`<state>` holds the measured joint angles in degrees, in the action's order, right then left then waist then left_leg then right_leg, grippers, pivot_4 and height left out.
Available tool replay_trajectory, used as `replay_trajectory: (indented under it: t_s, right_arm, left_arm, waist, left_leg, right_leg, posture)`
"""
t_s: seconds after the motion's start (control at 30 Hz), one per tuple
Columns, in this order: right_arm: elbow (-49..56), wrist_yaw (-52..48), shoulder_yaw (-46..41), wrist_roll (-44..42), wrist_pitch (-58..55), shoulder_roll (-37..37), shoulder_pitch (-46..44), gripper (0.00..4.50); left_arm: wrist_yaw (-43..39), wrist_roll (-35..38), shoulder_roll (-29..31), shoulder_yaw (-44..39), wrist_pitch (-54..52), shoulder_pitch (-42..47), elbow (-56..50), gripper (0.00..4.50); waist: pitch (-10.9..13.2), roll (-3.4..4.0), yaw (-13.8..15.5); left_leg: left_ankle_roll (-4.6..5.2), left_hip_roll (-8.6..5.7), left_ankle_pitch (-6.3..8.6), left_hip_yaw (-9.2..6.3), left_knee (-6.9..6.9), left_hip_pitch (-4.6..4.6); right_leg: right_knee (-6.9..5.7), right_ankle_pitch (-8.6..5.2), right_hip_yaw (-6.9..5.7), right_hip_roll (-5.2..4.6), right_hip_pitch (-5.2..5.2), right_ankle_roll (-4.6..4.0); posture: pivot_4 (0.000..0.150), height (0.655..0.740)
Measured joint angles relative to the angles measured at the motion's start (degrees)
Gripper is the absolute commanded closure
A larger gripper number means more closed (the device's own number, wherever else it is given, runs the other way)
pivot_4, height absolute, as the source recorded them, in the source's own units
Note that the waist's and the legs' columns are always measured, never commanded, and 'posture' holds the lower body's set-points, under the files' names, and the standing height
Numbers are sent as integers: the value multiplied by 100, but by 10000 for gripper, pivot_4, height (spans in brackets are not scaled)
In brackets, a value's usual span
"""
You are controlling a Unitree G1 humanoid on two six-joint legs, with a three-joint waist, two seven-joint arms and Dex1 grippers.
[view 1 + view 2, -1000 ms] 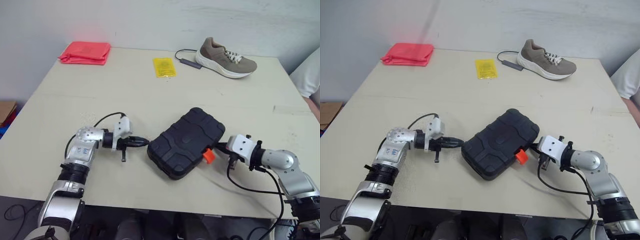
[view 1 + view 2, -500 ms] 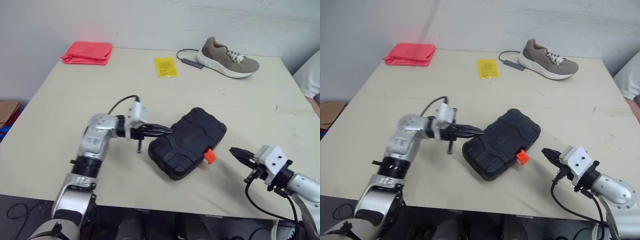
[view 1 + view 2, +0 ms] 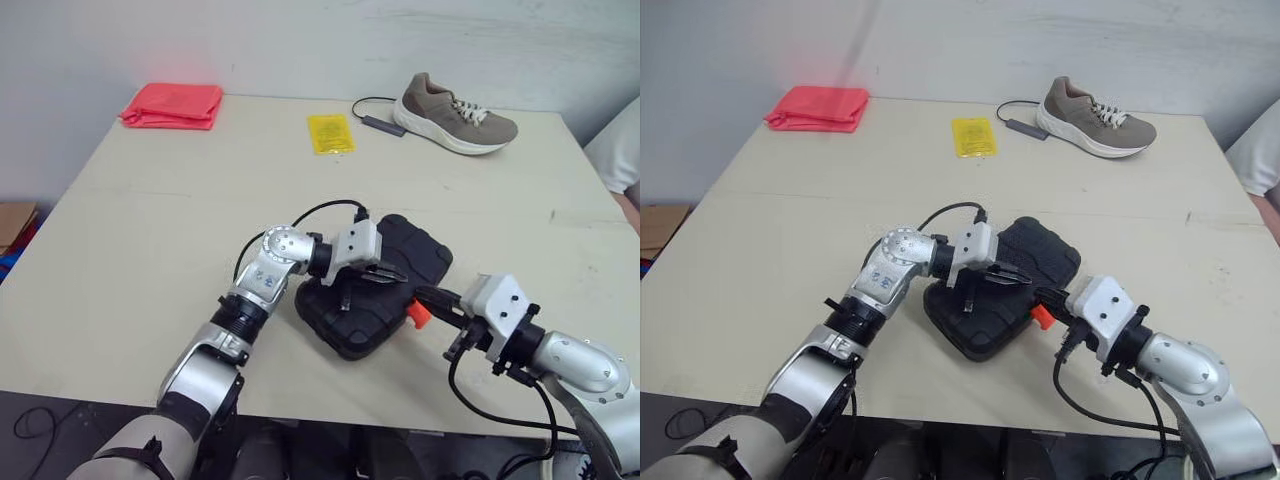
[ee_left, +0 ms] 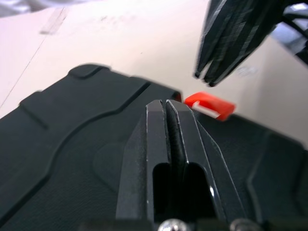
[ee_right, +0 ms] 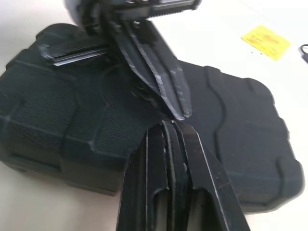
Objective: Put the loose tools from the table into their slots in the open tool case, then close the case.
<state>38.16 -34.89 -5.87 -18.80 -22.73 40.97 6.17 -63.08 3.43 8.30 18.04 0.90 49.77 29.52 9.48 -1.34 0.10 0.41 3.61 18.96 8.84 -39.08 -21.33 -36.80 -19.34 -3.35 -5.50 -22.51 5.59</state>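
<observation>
— left gripper (image 3: 398,276) first, what's it doing?
— fingers pressed together, nothing between them. it hangs over the lid of the tool case (image 3: 355,325), tips pointing toward the robot's right. cannot tell whether it touches the lid.
— right gripper (image 3: 422,292)?
— same, fingers closed flat on each other, holding nothing. it comes in from the right at the case's edge, tip just beside the left gripper's tip. in the right wrist view the two tips look almost touching.
— ok, scene, big to small.
— beige table (image 3: 150,200), everything sits on it. the black tool case lies near the front edge, lid down, turned at an angle to the table's edges.
— far side?
— tan shoe (image 3: 455,112) with a white sole at the back right. red folded cloth (image 3: 172,104) at the back left corner. yellow packet (image 3: 329,133) between them, well apart from the case. a thin dark cable (image 3: 378,123) runs just beside the shoe's heel.
— anything small on the case?
— orange latch (image 3: 417,313) on its right front side, just below the right gripper's tip. cannot tell whether it is snapped.
</observation>
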Motion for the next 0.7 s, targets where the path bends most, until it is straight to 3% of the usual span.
replay_trajectory:
  t_s: [0.43, 0.7]
  right_arm:
    - [-186, 33, 336, 467, -350, 62, -209, 45000]
    - [-316, -378, -30, 404, -19, 149, 641, 45000]
  left_arm:
    - [289, -115, 45, 99, -220, -83, -159, 44185]
    - [314, -114, 81, 97, -328, -107, -187, 44185]
  waist:
    - [-15, 1, -4]
    - [-24, -4, -1]
  left_leg:
    - [1, 2, 0, -7, -1, 9]
    - [2, 2, 0, -15, 0, 11]
  right_leg:
    - [-2, 0, -6, -1, 10, -1]
    - [3, 0, -13, 0, 18, -1]
  posture:
    - [1500, 7400]
    - [1500, 7400]
